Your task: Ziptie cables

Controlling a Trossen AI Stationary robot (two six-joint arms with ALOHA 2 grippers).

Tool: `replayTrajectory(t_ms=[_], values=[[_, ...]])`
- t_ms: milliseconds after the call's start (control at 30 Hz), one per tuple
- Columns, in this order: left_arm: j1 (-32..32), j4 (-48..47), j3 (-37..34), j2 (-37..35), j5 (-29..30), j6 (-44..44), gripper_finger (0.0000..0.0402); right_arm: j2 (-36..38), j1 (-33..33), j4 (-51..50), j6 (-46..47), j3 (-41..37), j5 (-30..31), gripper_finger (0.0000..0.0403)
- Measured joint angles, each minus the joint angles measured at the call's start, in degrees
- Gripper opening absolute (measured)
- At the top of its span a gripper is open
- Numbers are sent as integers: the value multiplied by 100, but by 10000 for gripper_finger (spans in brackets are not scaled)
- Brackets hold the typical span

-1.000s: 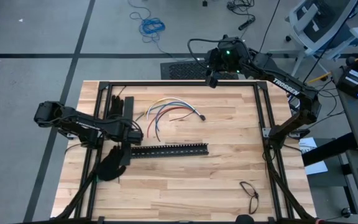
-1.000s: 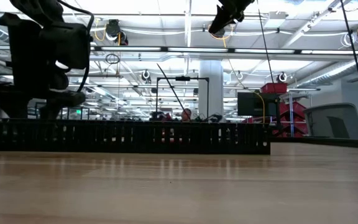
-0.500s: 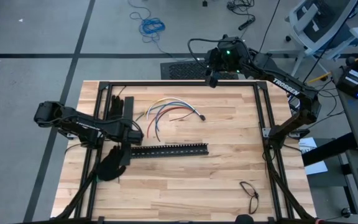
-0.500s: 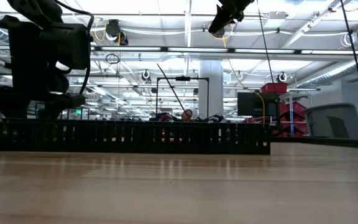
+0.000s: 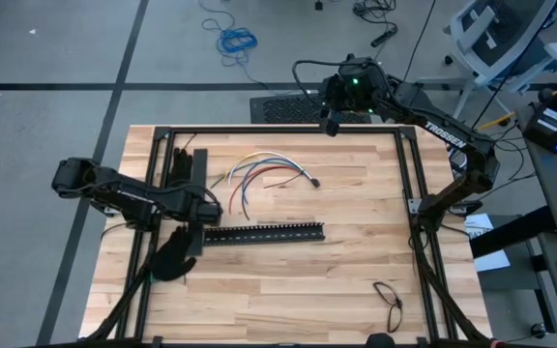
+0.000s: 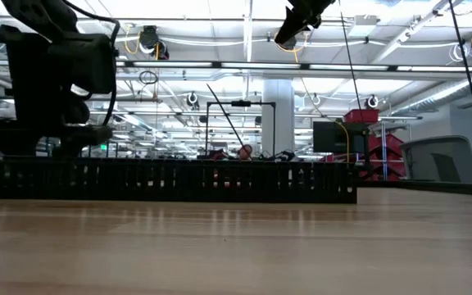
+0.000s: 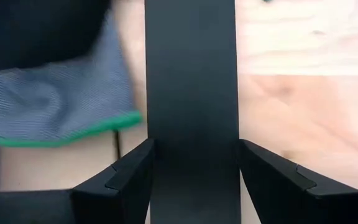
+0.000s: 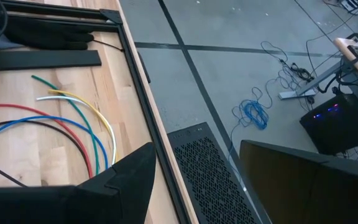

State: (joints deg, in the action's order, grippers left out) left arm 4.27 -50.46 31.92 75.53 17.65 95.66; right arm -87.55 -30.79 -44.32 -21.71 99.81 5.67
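The cables (image 5: 259, 172), loose red, blue, white, yellow and green wires, lie on the wooden table's far middle and show in the right wrist view (image 8: 61, 121). A thin dark strip, one of the zipties (image 5: 283, 221), lies just beyond a long slotted black bar (image 5: 264, 233). At the table's left, my left gripper (image 5: 204, 208) points down and is shut on a flat black bar (image 7: 191, 93). My right gripper (image 5: 332, 124) hangs open high over the table's far edge, with nothing between its fingers (image 8: 123, 180). My left gripper pinches the flat black bar's two long edges (image 7: 157, 155) between its two fingers, which come from above and lie across the bar, about midway along it. Whether the bar is lifted or rests on the table, I cannot tell.
A black glove with a grey, green-edged cuff (image 7: 55, 106) lies right beside the held bar, and another glove (image 5: 175, 159) lies at the far left. The slotted bar crosses part of the low view (image 6: 179, 180). A small dark loop (image 5: 388, 295) lies near right. A black frame (image 5: 259, 129) edges the table.
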Motion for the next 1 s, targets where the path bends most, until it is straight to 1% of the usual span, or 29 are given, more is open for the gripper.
replayTrajectory(t_ms=[67,267,533,633,733,833,1000], values=[[-6,-59,-6,6,98,2,226,0,0,0,-2,0,2,231],[-5,238,-190,180,144,-66,226,0,2,-4,-1,0,4,231],[-2,271,-31,197,348,-95,226,0,0,61,0,0,17,231],[14,306,35,199,322,-629,226,0,0,98,-1,0,20,231],[20,308,31,214,233,-740,226,0,0,117,0,0,26,231],[20,310,39,238,133,-1047,226,0,0,123,-2,0,24,231],[18,317,44,232,-179,-1224,230,0,0,125,-3,0,24,231]])
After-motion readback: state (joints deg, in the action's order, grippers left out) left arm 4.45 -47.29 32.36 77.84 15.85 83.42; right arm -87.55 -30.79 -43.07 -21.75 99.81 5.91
